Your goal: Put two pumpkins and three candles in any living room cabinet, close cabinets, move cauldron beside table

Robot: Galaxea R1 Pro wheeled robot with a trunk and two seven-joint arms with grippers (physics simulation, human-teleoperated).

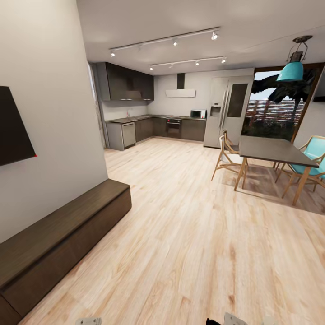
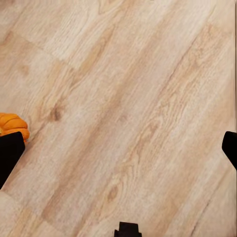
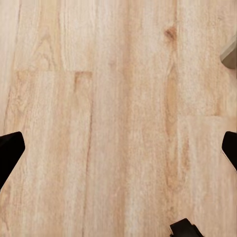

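Note:
The long low dark brown cabinet (image 1: 58, 234) runs along the left wall in the head view, and its fronts look shut. An orange ribbed pumpkin (image 2: 12, 124) lies on the wood floor in the left wrist view, partly hidden by one dark fingertip (image 2: 10, 153). My left gripper (image 2: 118, 148) hangs open over bare floor, with the pumpkin just outside that finger. My right gripper (image 3: 118, 150) is open too, with only floorboards between its fingers. Candles, cauldron and the glass coffee table are out of view.
A dark dining table (image 1: 271, 151) with wooden and teal chairs stands at the right. The kitchen units (image 1: 158, 128) and a fridge (image 1: 228, 110) line the far wall. A wide stretch of wood floor (image 1: 189, 234) lies ahead. A grey-beige corner (image 3: 229, 54) that I cannot identify shows at the right wrist view's edge.

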